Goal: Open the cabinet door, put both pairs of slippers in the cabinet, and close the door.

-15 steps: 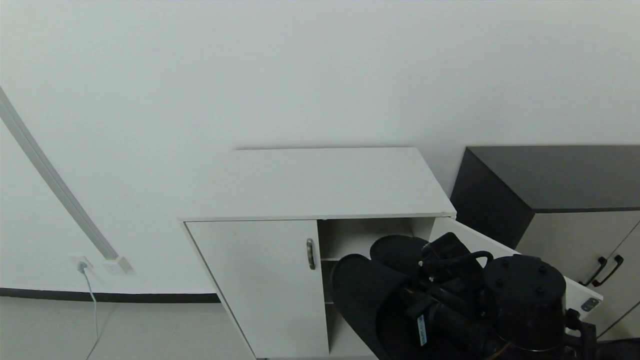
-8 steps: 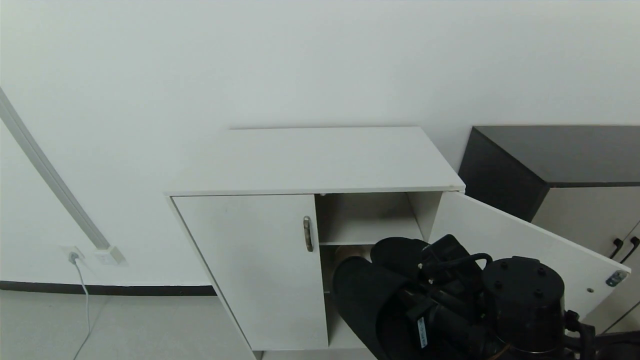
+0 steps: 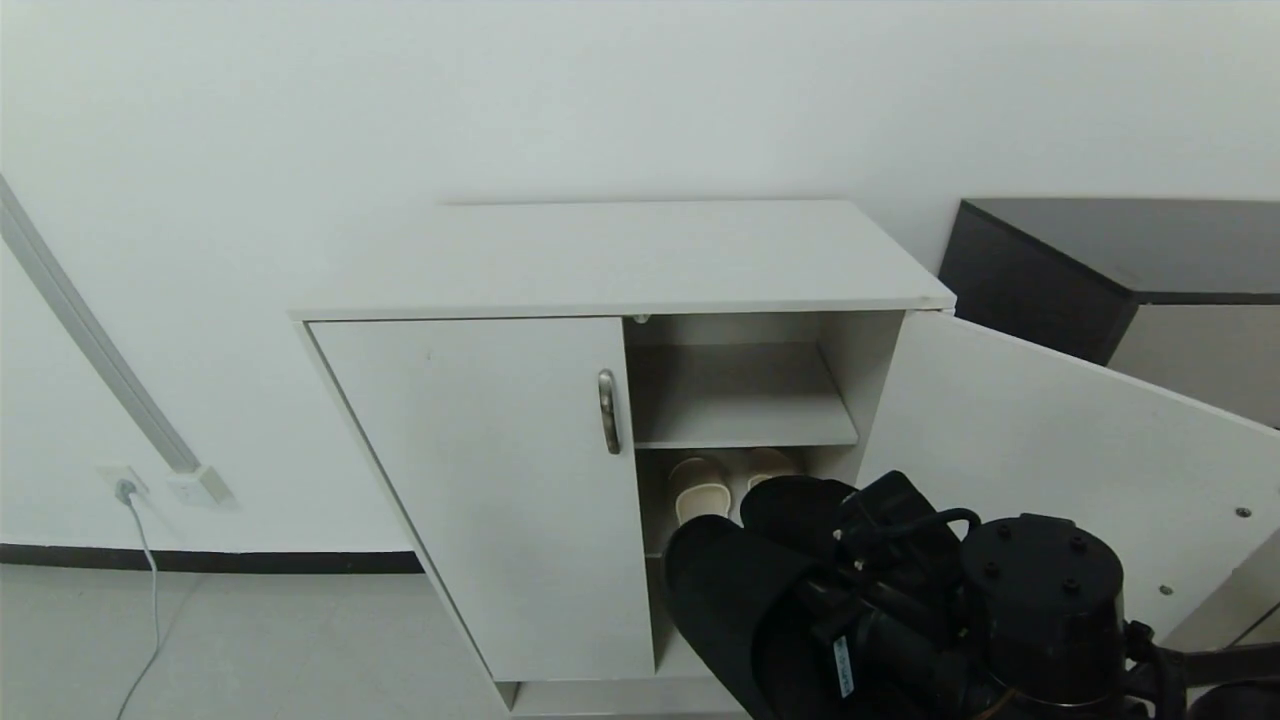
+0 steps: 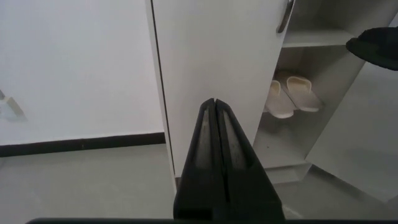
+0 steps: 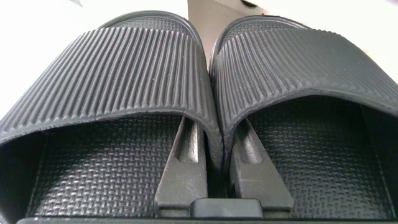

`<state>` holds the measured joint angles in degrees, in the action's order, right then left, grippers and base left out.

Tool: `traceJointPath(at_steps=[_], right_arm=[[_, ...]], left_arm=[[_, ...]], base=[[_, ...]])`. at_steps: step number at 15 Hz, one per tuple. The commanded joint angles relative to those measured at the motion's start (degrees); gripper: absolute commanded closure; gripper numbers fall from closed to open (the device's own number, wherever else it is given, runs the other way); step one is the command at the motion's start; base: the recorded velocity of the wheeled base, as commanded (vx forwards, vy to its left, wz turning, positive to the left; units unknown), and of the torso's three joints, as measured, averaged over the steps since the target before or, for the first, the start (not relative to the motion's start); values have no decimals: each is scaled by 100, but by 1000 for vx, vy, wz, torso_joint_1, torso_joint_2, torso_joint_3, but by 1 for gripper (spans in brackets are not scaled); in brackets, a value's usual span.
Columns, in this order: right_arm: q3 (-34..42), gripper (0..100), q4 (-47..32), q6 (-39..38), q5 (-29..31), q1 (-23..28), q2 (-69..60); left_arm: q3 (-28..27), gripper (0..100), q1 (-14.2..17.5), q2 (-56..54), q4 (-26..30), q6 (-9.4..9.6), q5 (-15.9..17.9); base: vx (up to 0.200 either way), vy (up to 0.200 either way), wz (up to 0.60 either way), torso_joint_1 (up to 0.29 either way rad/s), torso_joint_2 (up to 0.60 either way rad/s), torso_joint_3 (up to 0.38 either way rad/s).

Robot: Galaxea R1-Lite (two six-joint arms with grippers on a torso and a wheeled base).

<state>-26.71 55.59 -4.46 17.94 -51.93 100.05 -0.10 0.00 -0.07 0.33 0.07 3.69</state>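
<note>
Black slippers (image 3: 730,590), clamped together in the right jaws, point toes-first toward the cabinet (image 3: 640,255); left jaws closed, empty.

Bright, even light from above; soft shade inside the cabinet (image 3: 640,255); wall (image 3: 500,100) evenly lit.

Nothing legible anywhere from where I'm standing. One small white sticker (image 3: 843,668) on the robot's right arm (image 3: 900,640), down at about five o'clock in the head view, carries print too tiny to read.
</note>
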Motion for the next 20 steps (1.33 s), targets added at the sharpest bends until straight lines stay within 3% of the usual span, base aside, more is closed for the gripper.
traceJointPath(at_steps=[1, 14, 20], right_arm=[[-1, 100, 5, -2, -1, -1, 59], [43, 100, 216, 33, 7, 25, 164], [52, 100, 435, 33, 7, 201, 199]], left_arm=[[1, 100, 0, 7, 2, 1, 0], [1, 100, 0, 7, 2, 10, 0], [1, 100, 0, 7, 2, -16, -9]], base=[[0, 0, 0, -163, 486, 315], [0, 0, 0, -83, 442, 355], [0, 0, 0, 0, 51, 50]])
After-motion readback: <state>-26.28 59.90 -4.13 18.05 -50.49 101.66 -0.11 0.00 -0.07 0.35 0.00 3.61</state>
